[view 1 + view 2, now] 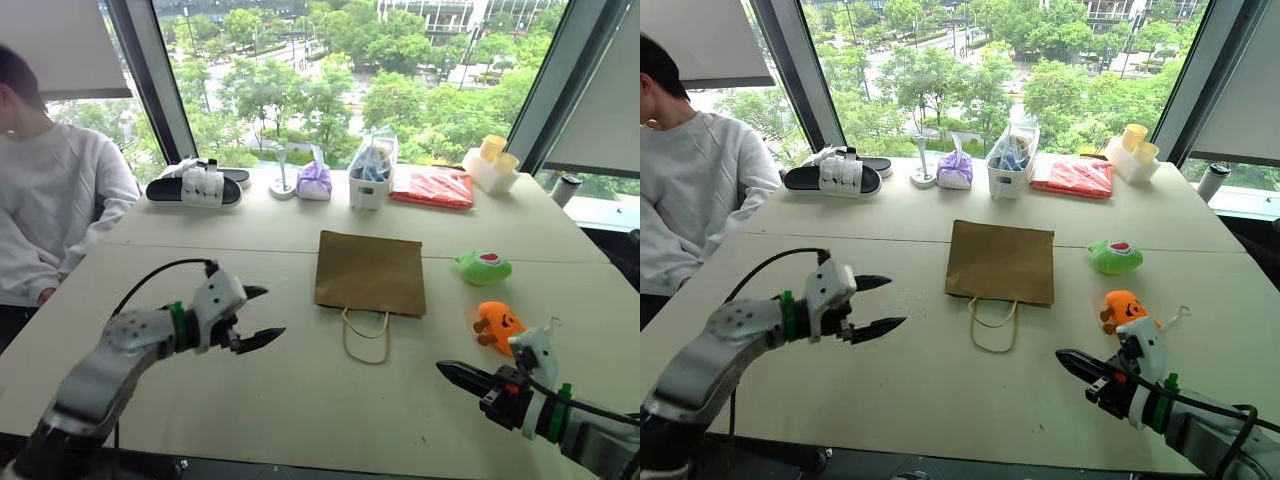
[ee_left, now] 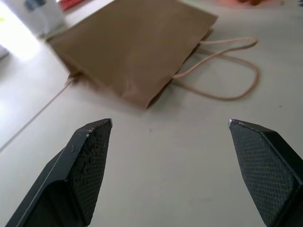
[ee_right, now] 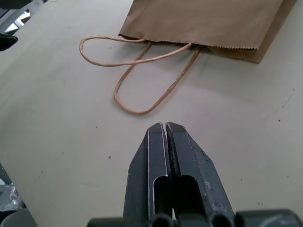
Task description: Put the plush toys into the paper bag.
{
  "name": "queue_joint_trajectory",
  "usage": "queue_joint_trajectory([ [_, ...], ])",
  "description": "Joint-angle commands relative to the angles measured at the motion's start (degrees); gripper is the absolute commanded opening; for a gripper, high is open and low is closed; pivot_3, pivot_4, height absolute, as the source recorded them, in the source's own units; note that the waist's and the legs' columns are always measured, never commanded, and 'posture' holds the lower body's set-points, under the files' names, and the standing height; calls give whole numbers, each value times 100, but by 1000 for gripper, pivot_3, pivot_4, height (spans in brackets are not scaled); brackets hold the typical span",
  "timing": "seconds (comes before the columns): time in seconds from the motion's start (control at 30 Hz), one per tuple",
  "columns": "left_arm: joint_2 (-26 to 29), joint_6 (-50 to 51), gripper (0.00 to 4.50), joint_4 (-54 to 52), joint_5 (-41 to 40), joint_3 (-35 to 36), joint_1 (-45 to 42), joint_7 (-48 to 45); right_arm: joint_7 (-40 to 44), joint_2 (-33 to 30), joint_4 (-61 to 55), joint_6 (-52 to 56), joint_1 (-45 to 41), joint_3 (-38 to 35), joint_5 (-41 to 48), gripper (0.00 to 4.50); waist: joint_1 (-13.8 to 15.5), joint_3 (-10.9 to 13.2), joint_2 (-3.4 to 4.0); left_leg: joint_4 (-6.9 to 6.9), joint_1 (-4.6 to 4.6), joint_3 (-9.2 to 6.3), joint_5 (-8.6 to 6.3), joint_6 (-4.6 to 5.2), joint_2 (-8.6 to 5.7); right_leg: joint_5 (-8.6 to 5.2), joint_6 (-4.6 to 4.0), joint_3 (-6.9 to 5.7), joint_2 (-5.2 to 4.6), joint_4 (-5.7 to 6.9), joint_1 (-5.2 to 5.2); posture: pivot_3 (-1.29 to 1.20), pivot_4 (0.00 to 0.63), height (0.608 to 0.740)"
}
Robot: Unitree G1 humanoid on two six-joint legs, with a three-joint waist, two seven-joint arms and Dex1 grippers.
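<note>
Closest to my eyes, my left gripper [image 1: 262, 313] hangs over the near left of the table with its two black fingers spread wide and nothing between them, pointing toward the paper bag. My right gripper [image 1: 448, 371] sits low over the near right, its jaws pressed tight together on nothing.

Largest of all is the pale beige table [image 1: 250, 400], a seam crossing it side to side, set against tall dark-framed windows that look out on green trees. A person in a light sweatshirt [image 1: 50, 200] sits at its left edge.

At the middle lies the paper bag [image 1: 370, 270], flat on its side, plain brown with no print I can read. Its long axis runs away from me, open mouth and tan loop handles [image 1: 366, 337] turned toward me.

Well right of the bag rests the green plush toy [image 1: 483, 267], red-and-white patch upward. Nearer me, the orange plush toy [image 1: 497, 325] lies just beyond my right gripper.

Along the far edge: black sandals [image 1: 195, 188], a purple pouch [image 1: 314, 181], a clear bag [image 1: 372, 165], a red packet [image 1: 432, 187], yellow cups [image 1: 493, 160].
</note>
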Motion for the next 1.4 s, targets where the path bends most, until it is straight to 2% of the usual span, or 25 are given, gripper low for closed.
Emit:
queue_joint_trajectory([
  [0.03, -285, -645, 4068, 684, 310, -484, -474, -553, -150, 41, -299, 1, 3, -163, 143, 19, -36, 0, 0, -1, 1, 1, -1, 1, 3, 5, 9, 7, 3, 1, -5, 0, 150, 740],
  [0.2, -1265, -2259, 4068, 2862, 1149, -1332, -1710, -1147, -598, 397, -727, -51, 144, -47, 174, 19, 31, 3, -9, 1, -4, -6, 0, 0, 4, 9, 17, -1, 17, 4, -2, 0, 150, 740],
  [0.33, -2000, -3118, 4068, 4221, 1402, -1427, -2348, -1164, -917, 681, -935, -94, 175, 97, 139, 19, -1, 11, -24, 6, -5, -1, 1, 0, 1, 17, 32, 3, 16, 1, 1, 0, 150, 740],
  [0.47, -2342, -3665, 4068, 4952, 1521, -1442, -2625, -1366, -1040, 774, -1068, -123, 296, 155, 109, 19, -41, 13, -26, 6, -1, -1, 1, 1, 2, 22, 41, 5, 17, 6, -2, 0, 150, 740],
  [0.6, -2642, -3775, 2761, 5461, 1388, -1263, -2878, -1526, -1158, 843, -1236, -207, 522, 160, 111, 0, -35, 13, -26, 7, 0, -6, 1, 1, 4, 22, 42, 4, 23, 11, -1, 0, 150, 740],
  [0.77, -2840, -3712, 193, 5685, 1324, -1051, -3018, -1524, -1252, 861, -1316, -285, 580, 443, -79, 0, -54, 14, -30, 13, 2, -5, 2, 1, 3, 26, 48, 4, 23, 17, 1, 0, 150, 740],
  [0.8, -2879, -3622, 44, 5668, 1277, -1003, -3019, -1533, -1263, 869, -1301, -320, 547, 530, -157, 0, -64, 14, -30, 13, 2, -5, 2, 1, 3, 26, 49, 4, 23, 18, 0, 0, 150, 740],
  [0.9, -2971, -3128, 44, 5507, 1163, -850, -3062, -1458, -1402, 961, -1235, -478, 300, 795, -472, 0, -137, 14, -30, 13, 4, -7, 2, 1, 3, 26, 49, 4, 24, 27, -1, 0, 150, 740],
  [1.13, -3065, -214, 44, 3936, 384, -177, -3425, -630, -2173, 1641, -726, -818, -1351, 2221, -1827, 0, -273, 26, -50, 22, 6, -20, 10, -12, 5, 24, 51, 6, 29, 84, -20, 0, 150, 740],
  [1.27, -3111, 430, 44, 3410, 152, -50, -3386, -395, -2043, 1923, -49, -1154, -1862, 2566, -2235, 0, -288, 22, -46, 15, 17, -25, 14, -18, 6, 24, 50, 7, 33, 86, -13, 0, 150, 740],
  [1.4, -3122, 650, 44, 3197, 38, -15, -3294, -341, -1843, 2010, 649, -1510, -2225, 2660, -2561, 0, -290, 22, -47, 17, 14, -22, 19, -28, 5, 25, 49, 12, 34, 85, -16, 0, 150, 740],
])
